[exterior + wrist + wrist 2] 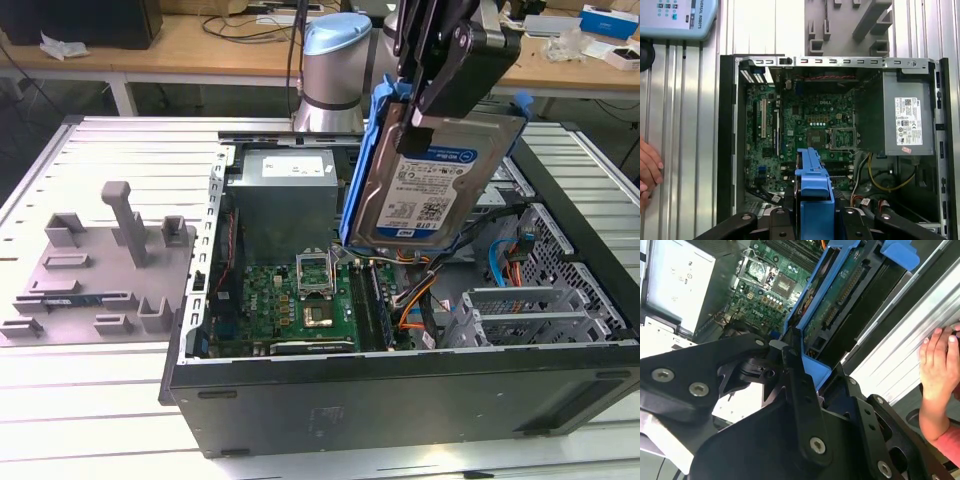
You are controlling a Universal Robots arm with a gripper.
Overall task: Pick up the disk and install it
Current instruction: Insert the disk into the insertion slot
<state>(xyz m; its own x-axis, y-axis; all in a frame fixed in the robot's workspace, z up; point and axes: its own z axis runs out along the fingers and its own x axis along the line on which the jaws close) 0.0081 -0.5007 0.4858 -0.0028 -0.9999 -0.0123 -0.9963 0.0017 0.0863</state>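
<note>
1. The disk [435, 185] is in the air over the open case [400, 400]. It is steeply tilted, with its label side toward the exterior view and its blue carrier [358, 170] framing the edges. In the second wrist view its circuit side [840, 295] shows.
2. The gripper [432, 108] is clamped on the disk's upper end and carries its whole weight. In the first wrist view the black fingers [785, 220] flank the carrier on both sides.
3. Below the disk lie the board [310, 290] and a tangle of cables [420, 300]. How near its lower edge comes to them I cannot tell.
4. The power supply [285, 200] sits toward the exterior view's left of the disk, and the metal bays [540, 310] toward its right.
5. The grey tray [100, 270] stands on the ridged table [100, 420], right beside the case and with no disk on it.
6. A person's hand [937, 365] rests on the table beside the case (close enough to the work to be worth minding).
7. Judgement: the pick-up and the carry to the case look done, and lowering and seating the disk is the step in hand. The install is not yet made.
8. Judgement: seating calls for the tilt to be taken out, the carrier's rails lined square with a bay, and the cables kept from being pinched.
</note>
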